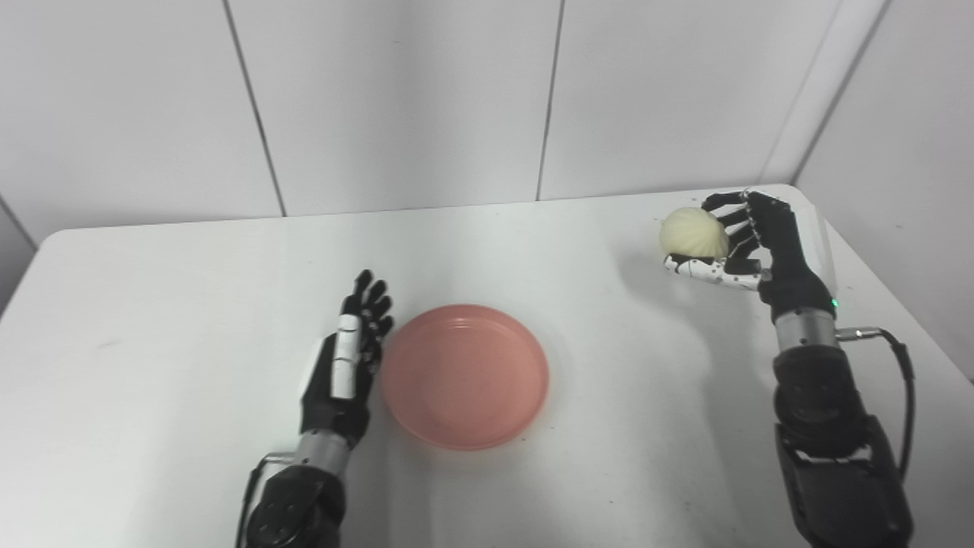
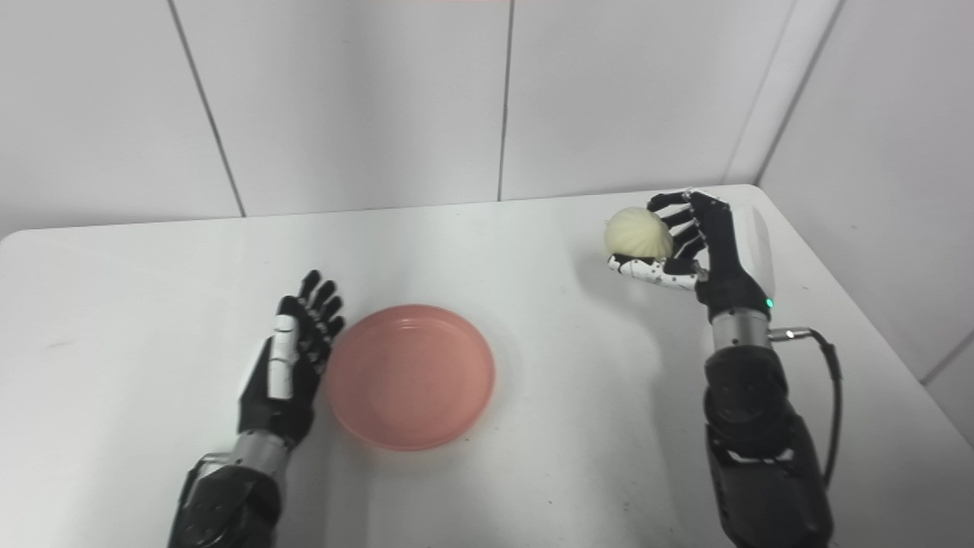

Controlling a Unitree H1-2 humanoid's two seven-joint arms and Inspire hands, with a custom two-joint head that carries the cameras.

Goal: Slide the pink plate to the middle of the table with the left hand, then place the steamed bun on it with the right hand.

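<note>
A: Where is the pale round steamed bun point(image 1: 693, 233) being kept?

B: Being gripped in the right hand point(image 1: 749, 240), lifted over the white table's point(image 1: 152, 320) far right.

A: The shallow round pink plate point(image 1: 465, 375)?

B: Mid-table, being flanked just beside by the left hand point(image 1: 348, 358), fingers extended, empty.

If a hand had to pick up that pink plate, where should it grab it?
Probably by the raised rim: the pink plate lies flat on the table, so its upturned edge is the only part to pinch. The right-hand rim is freest; the left hand rests at the other side.
</note>
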